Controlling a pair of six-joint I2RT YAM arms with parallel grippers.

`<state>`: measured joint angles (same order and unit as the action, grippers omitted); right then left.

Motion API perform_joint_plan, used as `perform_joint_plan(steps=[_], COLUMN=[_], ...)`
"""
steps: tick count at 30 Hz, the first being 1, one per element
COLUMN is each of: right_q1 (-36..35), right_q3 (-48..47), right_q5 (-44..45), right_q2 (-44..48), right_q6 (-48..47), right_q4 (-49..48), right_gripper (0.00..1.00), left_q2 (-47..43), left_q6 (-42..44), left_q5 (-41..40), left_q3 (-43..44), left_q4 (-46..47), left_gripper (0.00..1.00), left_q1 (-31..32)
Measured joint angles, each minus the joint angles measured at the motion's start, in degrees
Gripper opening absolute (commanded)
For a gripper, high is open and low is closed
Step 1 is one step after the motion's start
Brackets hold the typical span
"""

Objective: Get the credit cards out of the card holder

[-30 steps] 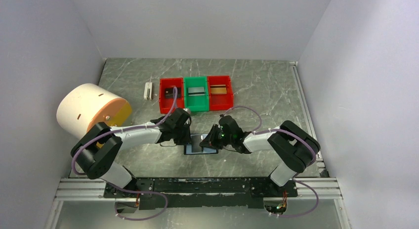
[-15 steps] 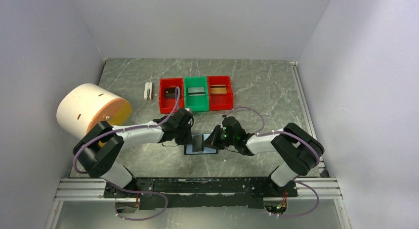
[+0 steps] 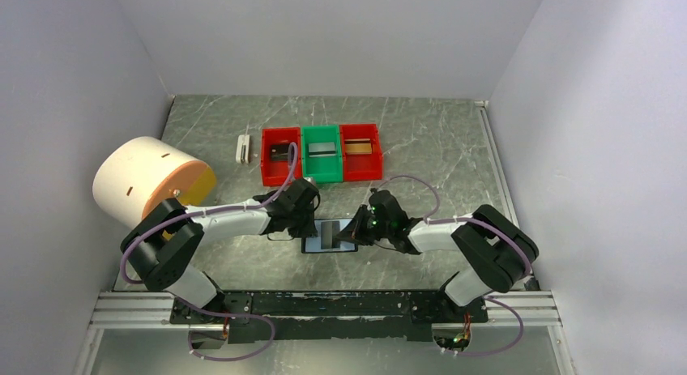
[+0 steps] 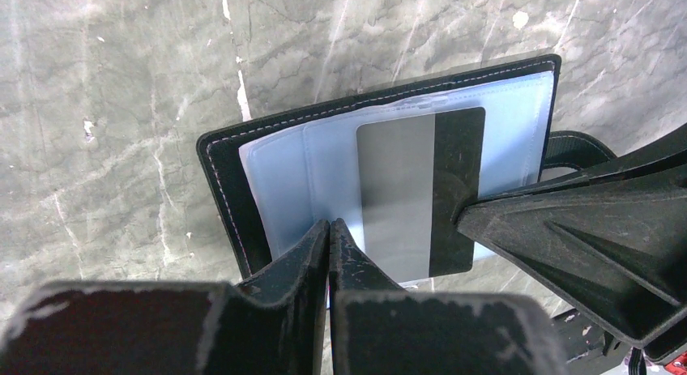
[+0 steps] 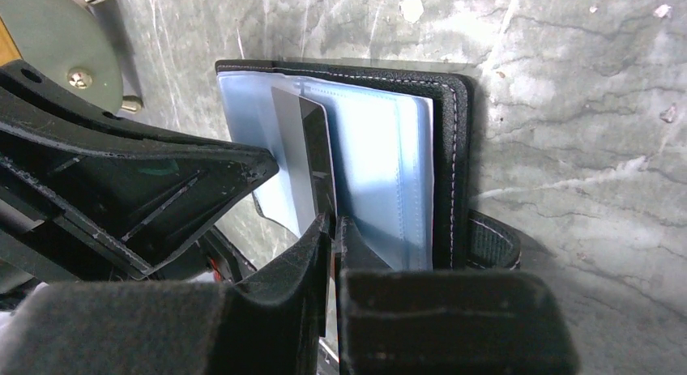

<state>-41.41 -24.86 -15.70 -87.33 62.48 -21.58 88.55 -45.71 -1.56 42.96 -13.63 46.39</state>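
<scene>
Near the middle of the tabletop, in the top view, the card holder (image 3: 310, 246) lies open between the two arms, with a grey-and-black card (image 3: 329, 232) showing on it. Behind it three bins stand in a row, touching: a left red bin (image 3: 266, 158) with a dark card (image 3: 280, 153), a green bin (image 3: 306, 160) with a grey card (image 3: 322, 148), and a right red bin (image 3: 377, 156) with a tan-orange card (image 3: 360, 146). A small white block (image 3: 242, 148) stands just left of the bins. The left claw (image 3: 306, 223) meets the holder's left edge and the right claw (image 3: 355, 232) its right. Compared with a second ago, the right claw has pulled back to the right, so more of the card shows.

At the left wrist, the left claw (image 4: 330, 227) is fully closed, its tips pressed on the bluish clear pockets at the near edge of the card holder (image 4: 227, 181). The grey-and-black card (image 4: 417, 189) lies over the pockets. The right claw (image 4: 463, 215) reaches its edge from the right.

At the right wrist, the right claw (image 5: 332, 225) is narrowed onto the near edge of the grey-and-black card (image 5: 312, 160), which is tilted above the pockets. Whether its far end is still inside a sleeve cannot be told. The card holder (image 5: 450, 148) lies flat, its snap tab (image 5: 494, 241) sticking out on the right, and the left claw (image 5: 267, 168) touches the pockets from the left.
</scene>
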Motion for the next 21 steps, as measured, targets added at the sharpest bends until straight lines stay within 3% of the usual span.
perform_joint_plan(steps=[4,9,15,21], right_q1=[0.17,0.26,0.42,0.48], right_q3=[1.27,1.81,1.51,1.53], right_q5=[-0.04,-1.03,-1.40,0.83], right_q2=[0.59,-0.70,-3.54,0.42], right_q6=[0.11,0.96,2.08,1.25], right_q4=[-1.40,-5.18,-8.83,-5.84], right_gripper=[0.22,0.26,0.09,0.05], left_q2=[0.02,0.04,0.57,0.66], left_q6=[0.04,0.35,0.70,0.61], left_q5=[-0.63,-0.96,-1.90,-2.45], left_q3=[0.20,0.33,1.29,1.57], left_q4=[-0.17,-0.15,-1.29,-1.68], left_gripper=[0.09,0.09,0.09,0.09], left_q1=[0.33,0.70,1.22,1.46])
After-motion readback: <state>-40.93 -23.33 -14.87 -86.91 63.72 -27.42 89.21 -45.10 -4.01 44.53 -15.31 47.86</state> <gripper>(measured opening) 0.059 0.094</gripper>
